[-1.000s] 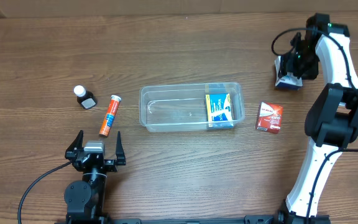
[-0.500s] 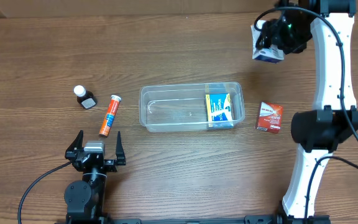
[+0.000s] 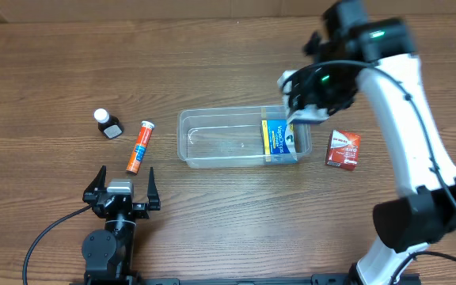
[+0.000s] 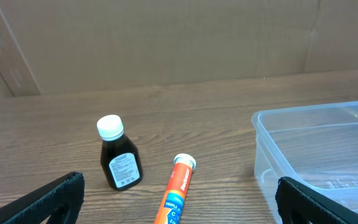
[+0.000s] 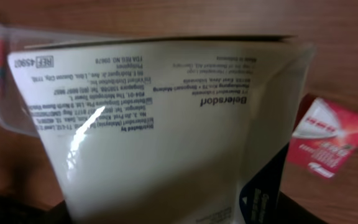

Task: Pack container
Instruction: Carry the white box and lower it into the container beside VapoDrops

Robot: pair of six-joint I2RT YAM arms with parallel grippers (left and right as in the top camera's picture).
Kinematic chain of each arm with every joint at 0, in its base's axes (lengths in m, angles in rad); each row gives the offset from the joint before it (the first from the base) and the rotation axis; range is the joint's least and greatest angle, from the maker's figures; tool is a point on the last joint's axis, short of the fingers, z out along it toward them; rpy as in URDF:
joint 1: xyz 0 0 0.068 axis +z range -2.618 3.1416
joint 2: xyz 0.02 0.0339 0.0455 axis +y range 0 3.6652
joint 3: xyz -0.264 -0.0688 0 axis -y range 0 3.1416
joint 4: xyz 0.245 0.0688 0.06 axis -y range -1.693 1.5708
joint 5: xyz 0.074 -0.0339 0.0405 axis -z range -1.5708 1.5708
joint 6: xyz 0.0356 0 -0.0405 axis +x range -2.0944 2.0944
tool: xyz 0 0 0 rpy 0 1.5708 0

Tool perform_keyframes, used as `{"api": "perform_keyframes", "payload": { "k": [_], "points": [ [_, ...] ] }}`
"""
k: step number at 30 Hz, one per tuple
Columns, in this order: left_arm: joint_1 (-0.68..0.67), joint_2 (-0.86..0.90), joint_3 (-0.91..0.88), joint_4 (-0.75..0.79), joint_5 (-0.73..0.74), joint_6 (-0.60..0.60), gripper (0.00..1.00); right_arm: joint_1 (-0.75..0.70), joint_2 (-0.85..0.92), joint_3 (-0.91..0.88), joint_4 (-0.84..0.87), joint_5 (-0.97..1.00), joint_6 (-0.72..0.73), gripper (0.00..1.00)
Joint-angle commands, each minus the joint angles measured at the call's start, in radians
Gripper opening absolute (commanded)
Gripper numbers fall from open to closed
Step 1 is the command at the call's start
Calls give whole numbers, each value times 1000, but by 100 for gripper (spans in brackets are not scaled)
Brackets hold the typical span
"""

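Small dark bottle [image 3: 108,123] and orange tube [image 3: 139,146] lie on the table [image 3: 46,71], well left of the container. Left gripper [image 3: 126,172] is near the front edge, jaws spread wide, holding nothing. Clear container [image 3: 184,141] sits mid-table; a blue-yellow box [image 3: 279,137] lies in its right end, the rest is bare. Right gripper [image 3: 301,101] hangs over the container's back right corner, clamped on a white pack [image 5: 160,130]. The pack fills the wrist view and hides the fingers; the overhead view is blurred there. Red box [image 3: 343,150] lies just right of the container. Open table behind.
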Motion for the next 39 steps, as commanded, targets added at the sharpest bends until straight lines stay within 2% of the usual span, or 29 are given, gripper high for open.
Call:
{"api": "perform_keyframes", "payload": {
  "k": [1,5,8,18,19,23,29,30,34,35,39],
  "points": [
    [9,-8,-5,3,14,17,100,58,-13,-129,74,34,87,68],
    [9,-8,-5,3,14,17,100,97,-13,-237,178,71,165,68],
    [9,-8,-5,3,14,17,100,123,-12,-289,226,179,240,67],
    [9,-8,-5,3,14,17,100,130,-12,-400,347,217,238,68],
    [9,-8,-5,3,14,17,100,130,-12,-401,348,217,238,68],
    [9,-8,-5,3,14,17,100,130,-12,-401,349,217,231,85],
    [9,-8,-5,3,14,17,100,130,-12,-401,362,217,230,86],
    [9,-8,-5,3,14,17,100,130,-12,-401,363,217,231,84],
    [9,-8,-5,3,14,17,100,130,-12,-401,367,217,231,42],
    [9,-8,-5,3,14,17,100,130,-12,-401,367,217,231,35],
    [9,-8,-5,3,14,17,100,130,-12,-401,373,216,233,21]
  ]
}}
